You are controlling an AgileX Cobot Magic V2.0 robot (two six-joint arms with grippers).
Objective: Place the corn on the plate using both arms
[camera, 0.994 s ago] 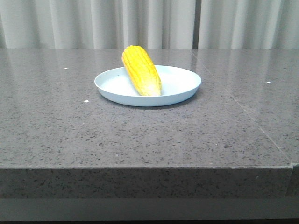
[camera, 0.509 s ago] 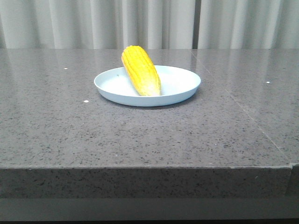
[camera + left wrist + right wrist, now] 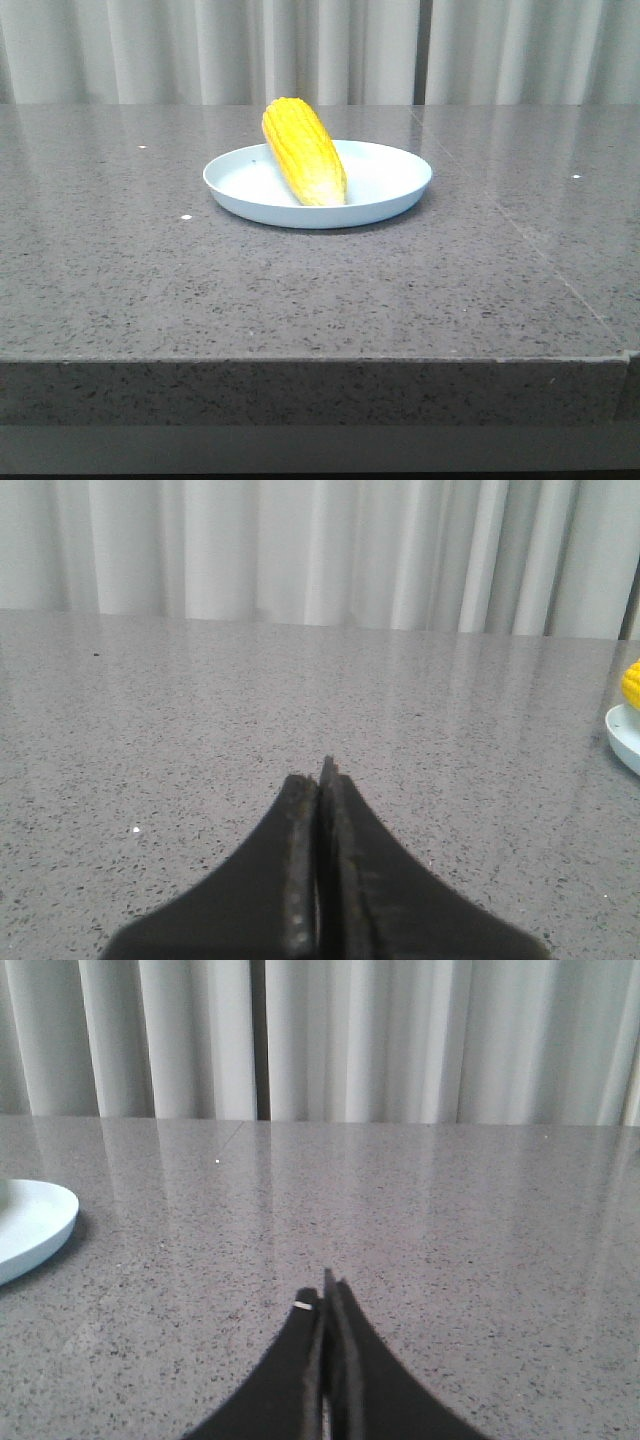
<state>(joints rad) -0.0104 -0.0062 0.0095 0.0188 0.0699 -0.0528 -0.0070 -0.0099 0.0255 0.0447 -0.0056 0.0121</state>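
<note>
The yellow corn (image 3: 303, 151) lies in the pale-blue plate (image 3: 392, 183) at the middle of the grey table, its far end leaning over the back rim and its paler tip toward me. No arm shows in the front view. My left gripper (image 3: 321, 780) is shut and empty, well above bare table; the plate's edge (image 3: 624, 737) and a bit of corn (image 3: 631, 683) show at that view's side. My right gripper (image 3: 323, 1298) is shut and empty, with the plate's rim (image 3: 40, 1218) at its view's side.
The grey speckled stone table (image 3: 300, 290) has a front edge near the camera and a seam running back on the right (image 3: 520, 235). White curtains (image 3: 320, 50) hang behind the table.
</note>
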